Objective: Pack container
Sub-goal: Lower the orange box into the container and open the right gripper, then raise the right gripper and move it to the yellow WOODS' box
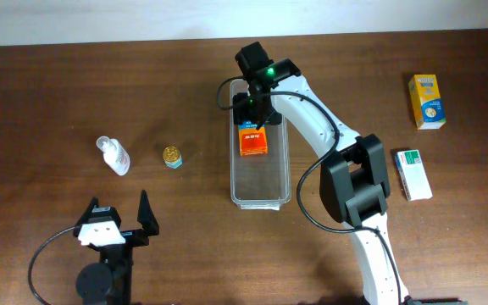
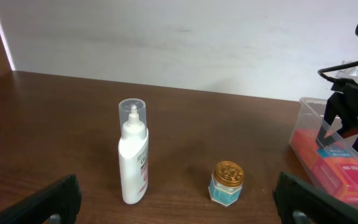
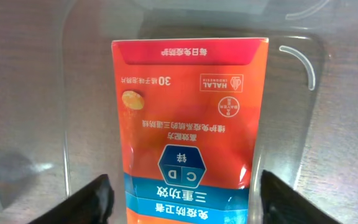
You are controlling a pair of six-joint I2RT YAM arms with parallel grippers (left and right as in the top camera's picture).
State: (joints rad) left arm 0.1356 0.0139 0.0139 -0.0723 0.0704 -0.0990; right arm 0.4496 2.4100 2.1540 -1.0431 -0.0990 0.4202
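The container [image 1: 261, 202] is a long clear plastic bin at the table's middle, also visible in the left wrist view [image 2: 303, 115] and the right wrist view [image 3: 297, 62]. An orange and blue box [image 1: 253, 140] lies flat in its far half [image 3: 188, 112] [image 2: 340, 171]. My right gripper [image 1: 252, 119] hovers over that box, open [image 3: 185, 199], its fingers standing clear of the box's two sides. My left gripper [image 1: 117, 222] rests near the front left edge, wide open [image 2: 179, 205] and holding nothing.
A white bottle [image 1: 113, 156] [image 2: 133, 155] and a small gold-lidded jar [image 1: 172, 157] [image 2: 227, 182] stand left of the container. At the right lie a yellow box [image 1: 427, 101] and a white and green box [image 1: 413, 174].
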